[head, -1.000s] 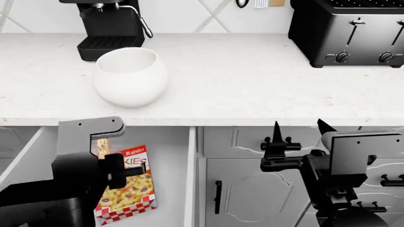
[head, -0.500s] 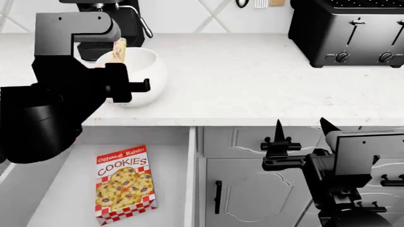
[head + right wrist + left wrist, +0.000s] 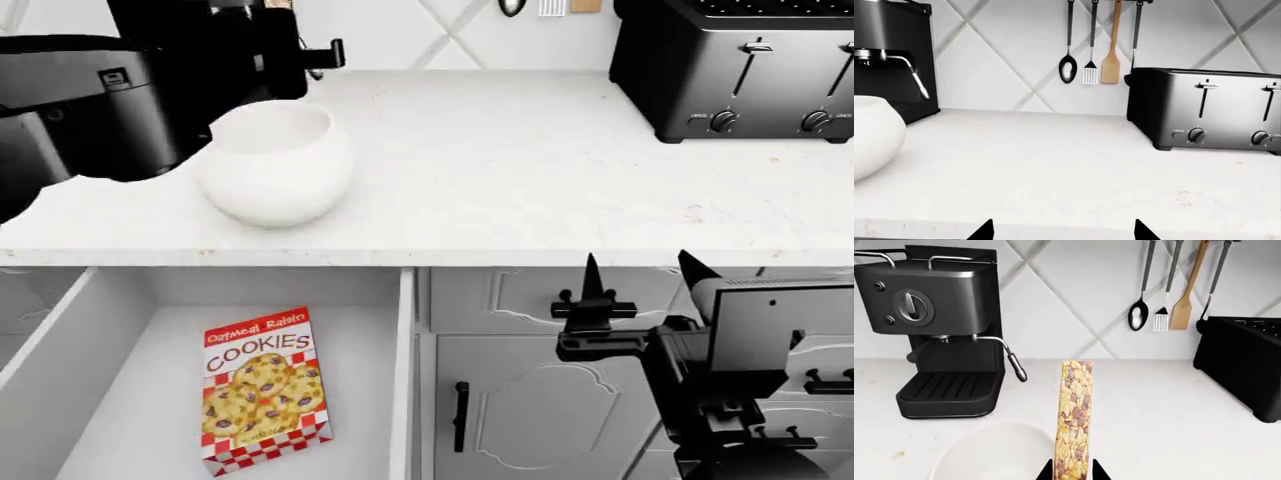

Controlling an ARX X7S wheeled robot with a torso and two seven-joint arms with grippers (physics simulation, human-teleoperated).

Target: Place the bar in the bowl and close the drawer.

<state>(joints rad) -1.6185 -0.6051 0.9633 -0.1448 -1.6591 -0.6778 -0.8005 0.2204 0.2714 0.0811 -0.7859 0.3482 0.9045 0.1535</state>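
Observation:
My left gripper [image 3: 1073,473] is shut on the bar [image 3: 1074,415], a narrow oat-and-raisin slab that stands on edge between the jaws. It hangs above the counter, just past the rim of the white bowl [image 3: 991,455]. In the head view the left arm [image 3: 120,90] reaches over the bowl [image 3: 274,165] and the gripper's fingers show at the top. The drawer [image 3: 360,400] stands pulled out below the counter's left part. My right gripper [image 3: 638,262] is open and holds nothing, in front of the counter edge at the right.
A packet of oatmeal raisin cookies [image 3: 264,390] lies flat in the drawer. The black coffee machine [image 3: 941,330] is behind the bowl, and the black toaster [image 3: 734,65] is at the back right. Utensils [image 3: 1174,290] hang on the wall. Cabinet doors [image 3: 534,410] sit under the right gripper.
The left arm has lifted the bar out of the drawer, risen and moved back over the bowl. The right arm has stayed put.

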